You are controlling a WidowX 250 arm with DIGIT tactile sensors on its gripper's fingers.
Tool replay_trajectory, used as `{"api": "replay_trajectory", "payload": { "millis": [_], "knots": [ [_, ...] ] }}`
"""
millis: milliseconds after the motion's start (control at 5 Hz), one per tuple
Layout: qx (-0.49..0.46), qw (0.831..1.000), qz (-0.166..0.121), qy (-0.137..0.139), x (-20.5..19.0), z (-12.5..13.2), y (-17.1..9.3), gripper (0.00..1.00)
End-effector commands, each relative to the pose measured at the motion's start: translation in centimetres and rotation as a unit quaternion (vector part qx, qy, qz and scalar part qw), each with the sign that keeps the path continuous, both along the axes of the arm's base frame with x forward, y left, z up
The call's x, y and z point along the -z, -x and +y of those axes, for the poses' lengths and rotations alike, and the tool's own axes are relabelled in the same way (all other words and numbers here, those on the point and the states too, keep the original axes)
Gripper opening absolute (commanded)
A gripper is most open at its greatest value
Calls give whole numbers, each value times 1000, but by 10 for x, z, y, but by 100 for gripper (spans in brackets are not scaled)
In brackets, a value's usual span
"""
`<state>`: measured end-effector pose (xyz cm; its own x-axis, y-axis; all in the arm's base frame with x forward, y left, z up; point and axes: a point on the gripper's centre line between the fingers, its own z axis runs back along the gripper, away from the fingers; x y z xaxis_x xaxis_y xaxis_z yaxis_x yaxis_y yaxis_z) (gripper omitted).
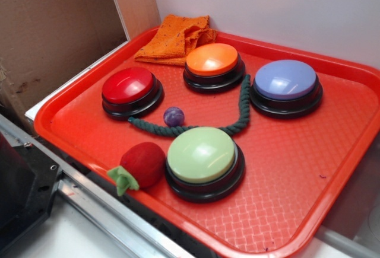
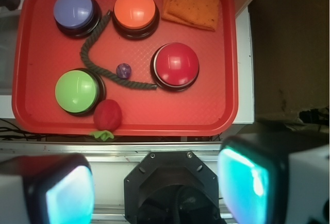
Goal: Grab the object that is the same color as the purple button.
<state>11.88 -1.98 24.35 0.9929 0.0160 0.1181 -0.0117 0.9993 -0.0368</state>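
The pincer (image 2: 157, 183) hangs high above the near edge of the red tray (image 2: 227, 54), its two pale fingers (image 2: 258, 177) spread wide with nothing between them; in the wrist view they frame the bottom of the picture, well apart from everything on the tray.

The purple ball (image 1: 174, 115) takes some finding (it is tiny next to the buttons). Taking the green button (image 1: 202, 154) as landmark: the ball lies just beyond it, toward the back of the tray, tucked inside the curve of the dark green rope (image 1: 237, 115) and close to it, though I cannot tell whether they touch. The purple button (image 1: 285, 80), whose colour it matches, stands beyond the green button and to the right, at the rope's far end. The red button (image 1: 129, 85) and the orange button (image 1: 212, 59) stand further back, with an orange cloth (image 1: 175, 38) in the rear corner. A red plush strawberry (image 1: 142, 163) leans against the green button's left side.

As I judge it, nothing of the task is done: the ball rests untouched. Left are the whole approach, a descent between rope and buttons, closing on the ball, and the lift.
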Motion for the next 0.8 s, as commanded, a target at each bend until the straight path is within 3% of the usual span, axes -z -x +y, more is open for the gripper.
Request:
{"api": "replay_trajectory", "payload": {
  "millis": [0, 400, 600],
  "knots": [
    [0, 1000, 0, 0, 0, 0, 0, 100],
    [-67, 997, -31, 9, 24, -17, -24, 100],
    [-127, 990, -51, 27, 42, -23, -38, 100]
  ]
}}
